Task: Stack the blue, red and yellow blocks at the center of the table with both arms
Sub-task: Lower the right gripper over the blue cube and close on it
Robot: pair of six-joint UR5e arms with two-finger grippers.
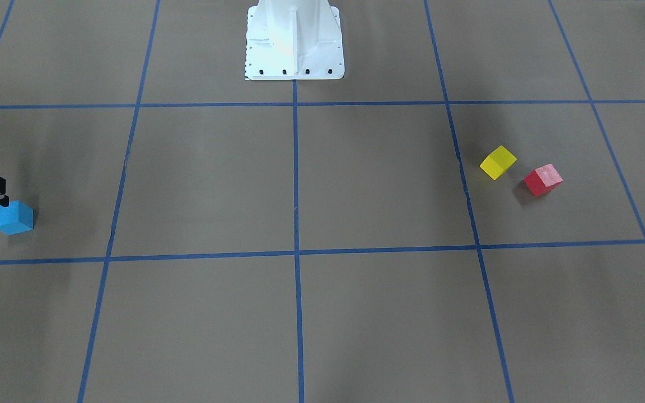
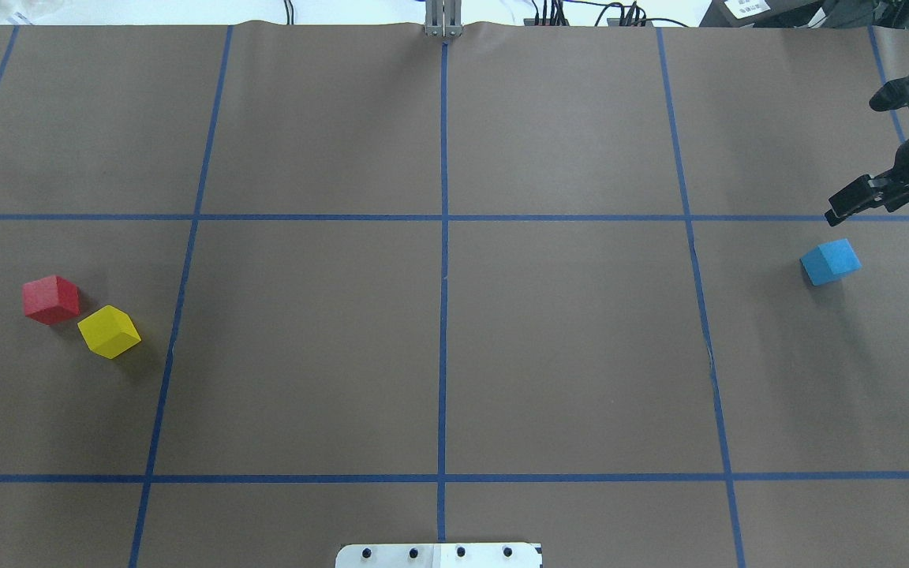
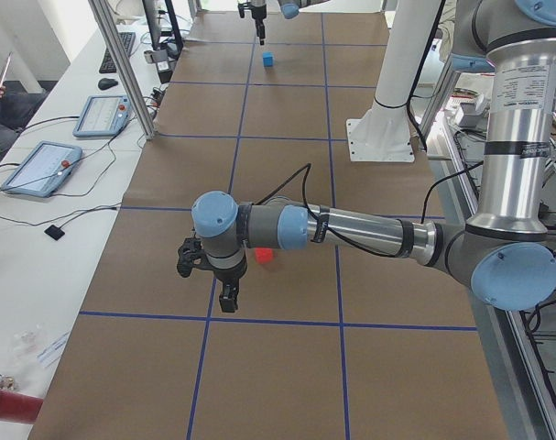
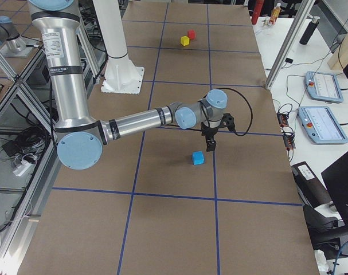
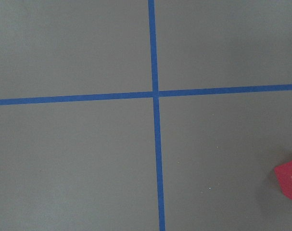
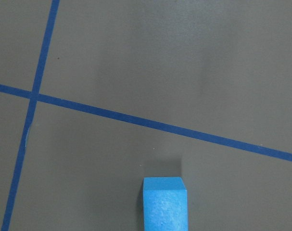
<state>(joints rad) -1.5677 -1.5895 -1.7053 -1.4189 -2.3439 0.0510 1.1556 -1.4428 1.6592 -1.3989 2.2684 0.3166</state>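
Right, starting overhead: the blue block point(image 2: 830, 262) sits on the table point(image 2: 565, 339) at the right of the frame, well away from the centre. The right gripper point(image 2: 858, 156) hangs just above it in the picture with its jaws spread wide and nothing between them. The red block point(image 2: 50, 299) and yellow block point(image 2: 110, 332) lie just beside each other at the far left, the yellow one turned against the grid. In the front-facing view, one black finger pokes in at the left edge just above the blue block, apart from it. From the left end, the left gripper point(image 3: 206, 284) hovers over the table with a sliver of red showing behind the forearm; I cannot tell from here how its jaws stand. From the right end, the blue block lies just below and left of the right gripper in the picture, not under it. My left wrist camera catches only a red corner at the lower right edge; my right wrist camera has the blue block at bottom centre. I judge these to be light, rigid, matte cubes, so I would pinch two opposite flat sides, jaws squared to the faces.
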